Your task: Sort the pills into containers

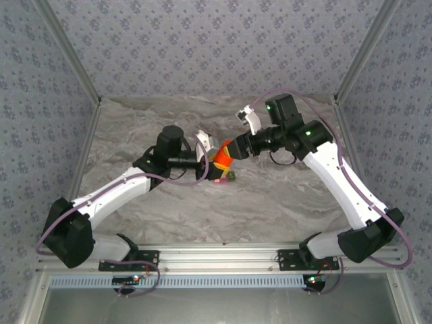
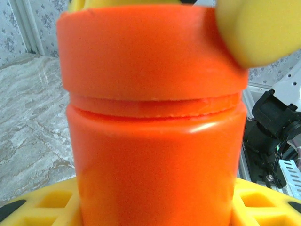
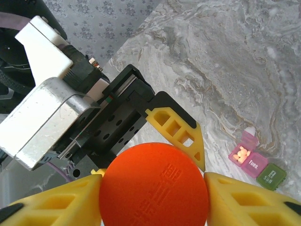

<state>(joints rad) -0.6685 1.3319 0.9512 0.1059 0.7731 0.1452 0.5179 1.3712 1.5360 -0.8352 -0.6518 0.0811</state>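
writing: closed pink compartment [image 3: 245, 159] reads "tues." on its lid; green compartment [image 3: 272, 175] reads "sun" on its lid; the cap [image 3: 154, 183] has raised lettering on top, too fine to read.
bottle [image 2: 155, 155]: 1, smooth glossy orange plastic, a cylinder, with a thin seam under the wider cap.
cap: 1, round, matte orange, flat-topped, sitting on the bottle.
containers [image 3: 257, 165]: 1 row of 3 joined little boxes, 2 translucent pink and 1 olive green plastic, lying on the table just beside and below the raised bottle; one pink lid flipped up, the other and the green lid closed.
pills [image 3: 241, 154]: a small heap of pale yellow oblong ones inside the open pink compartment; i cannot tell the count.
left gripper [image 2: 155, 209]: partly closed, its 2 yellow lattice fingers [image 2: 44, 203] clamping the bottle's body from both sides and holding it off the table.
right gripper [image 1: 230, 150]: partly closed over the top of the bottle, its 2 yellow fingers [image 3: 244, 202] pressed against opposite sides of the cap.
arms: 2, white shells with black joints and purple cables, meeting mid-table.
table [image 3: 225, 56]: grey-white marble pattern, matte.
walls [image 1: 216, 40]: pale lilac paper with a small repeated flower print.
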